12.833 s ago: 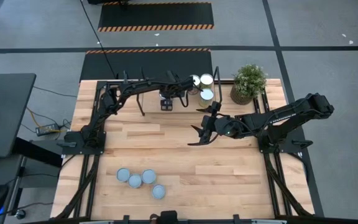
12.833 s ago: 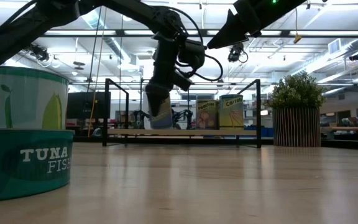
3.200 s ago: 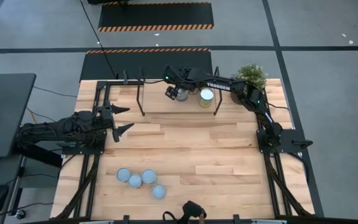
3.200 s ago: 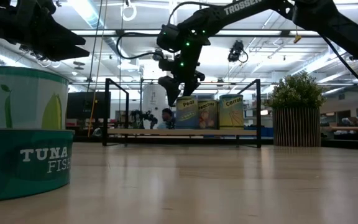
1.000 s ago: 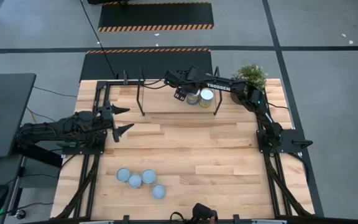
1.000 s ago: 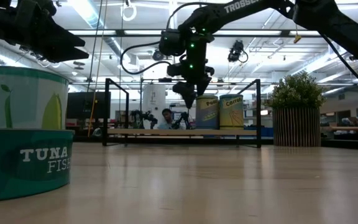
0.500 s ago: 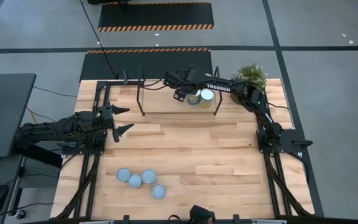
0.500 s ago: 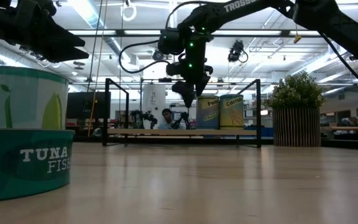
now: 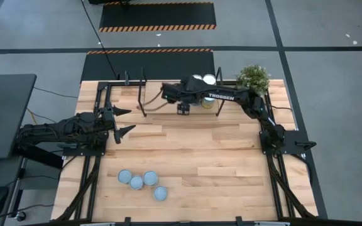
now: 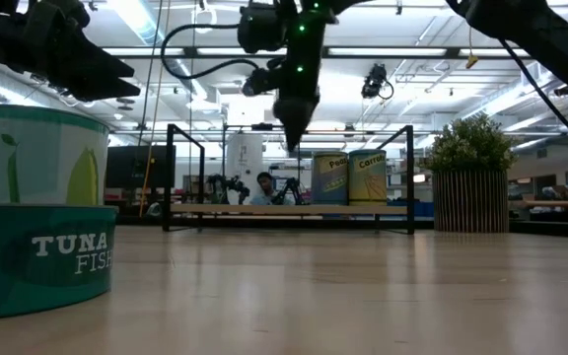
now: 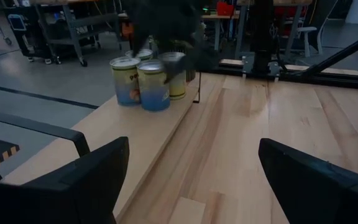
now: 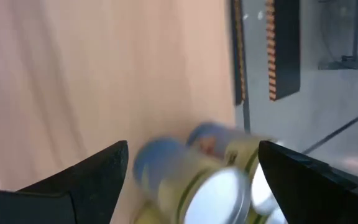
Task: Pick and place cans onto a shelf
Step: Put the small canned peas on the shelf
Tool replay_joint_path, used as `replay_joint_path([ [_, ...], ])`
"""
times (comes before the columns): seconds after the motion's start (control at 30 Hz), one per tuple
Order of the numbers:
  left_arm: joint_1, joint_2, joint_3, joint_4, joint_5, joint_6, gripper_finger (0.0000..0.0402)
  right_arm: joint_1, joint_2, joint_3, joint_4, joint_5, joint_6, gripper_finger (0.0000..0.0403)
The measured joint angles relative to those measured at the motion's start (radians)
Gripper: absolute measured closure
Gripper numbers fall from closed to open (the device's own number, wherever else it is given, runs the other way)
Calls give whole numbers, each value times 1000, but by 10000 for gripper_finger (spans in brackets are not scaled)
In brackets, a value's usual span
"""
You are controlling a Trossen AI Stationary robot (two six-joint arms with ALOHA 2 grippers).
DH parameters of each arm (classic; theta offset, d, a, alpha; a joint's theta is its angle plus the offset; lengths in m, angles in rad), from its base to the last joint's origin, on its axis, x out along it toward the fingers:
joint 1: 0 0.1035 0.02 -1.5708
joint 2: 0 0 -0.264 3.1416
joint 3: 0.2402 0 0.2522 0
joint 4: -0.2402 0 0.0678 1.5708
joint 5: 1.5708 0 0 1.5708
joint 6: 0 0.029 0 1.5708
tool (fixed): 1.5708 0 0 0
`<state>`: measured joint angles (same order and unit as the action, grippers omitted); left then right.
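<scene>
- The right arm reaches far across the table to the shelf [image 9: 153, 94]. The right gripper [image 9: 182, 107] hangs above it, fingers apart, holding nothing.
- The left gripper [image 9: 122, 120] waits at the left side of the table, fingers apart and empty.
- Four cans [image 11: 146, 81] stand close together on the shelf.
- Four cans [image 9: 142, 182] sit bunched near the table's front edge.
- One plant [image 9: 252, 78] stands by the shelf.

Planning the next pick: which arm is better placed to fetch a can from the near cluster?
Left, likely: its open gripper hovers nearer the four cans; the right gripper is over the shelf.
</scene>
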<state>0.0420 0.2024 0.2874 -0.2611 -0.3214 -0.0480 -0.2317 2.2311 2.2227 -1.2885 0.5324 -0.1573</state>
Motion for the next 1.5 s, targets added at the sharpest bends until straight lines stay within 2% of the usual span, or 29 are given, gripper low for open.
replay_joint_path([
  [0.1,0,0,0,0,0,-19,38,12,0,-2,-88,2,-8,35],
  [0.3,0,0,0,9,0,-22,38,0,0,-10,-95,54,30,35],
  [0.47,0,0,0,2,0,-24,38,19,0,-10,-26,-43,34,35],
  [0.6,0,0,0,-22,0,-23,38,94,0,-10,41,-81,22,35],
  [0.97,0,0,0,-26,5,-95,38,305,0,-10,286,-320,-35,35],
  [1.1,0,5,0,-25,107,-103,38,361,-1,-20,302,-318,-26,35],
  [1.27,0,44,0,34,257,-75,38,414,0,-124,331,-303,18,35],
  [1.4,-1,111,0,81,299,-64,38,453,1,-246,366,-235,74,35],
  [1.5,-1,183,0,131,298,-63,38,487,1,-312,388,-140,105,35],
])
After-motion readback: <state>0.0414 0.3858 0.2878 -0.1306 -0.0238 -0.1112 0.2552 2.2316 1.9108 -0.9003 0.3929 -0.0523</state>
